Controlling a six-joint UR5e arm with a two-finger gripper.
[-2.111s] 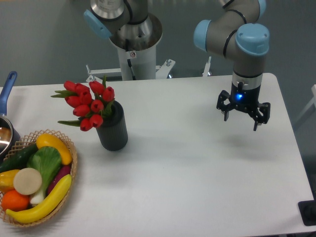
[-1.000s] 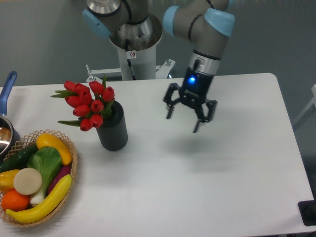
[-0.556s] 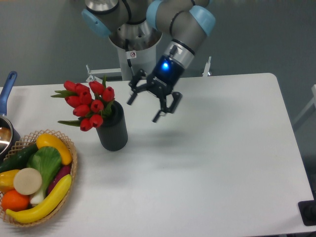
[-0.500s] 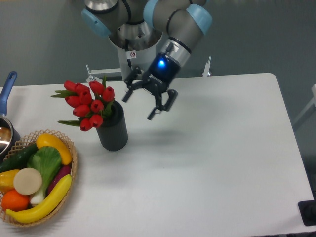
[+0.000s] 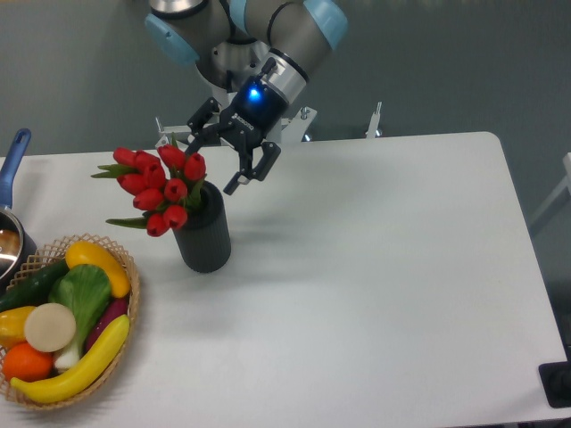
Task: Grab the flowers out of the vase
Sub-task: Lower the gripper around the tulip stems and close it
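Presently the black two-finger gripper (image 5: 220,153) hangs spread and empty beside the red tulip flowers (image 5: 159,187) standing in the dark ribbed vase (image 5: 204,236). Advise straddling the stems, then closing.

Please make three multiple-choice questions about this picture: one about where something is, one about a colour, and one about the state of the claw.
1. Where does the vase stand?
A. right of the wicker basket
B. inside the basket
C. at the table's right edge

2. What colour are the flowers?
A. yellow
B. red
C. white

3. What is the state of the claw?
A. shut on the flowers
B. open, holding nothing
C. shut on the vase

Answers:
1 A, the vase stands on the white table, just right of the basket.
2 B, the buds are red with green leaves.
3 B, its fingers are spread apart beside the flowers, above the vase, with nothing between them.
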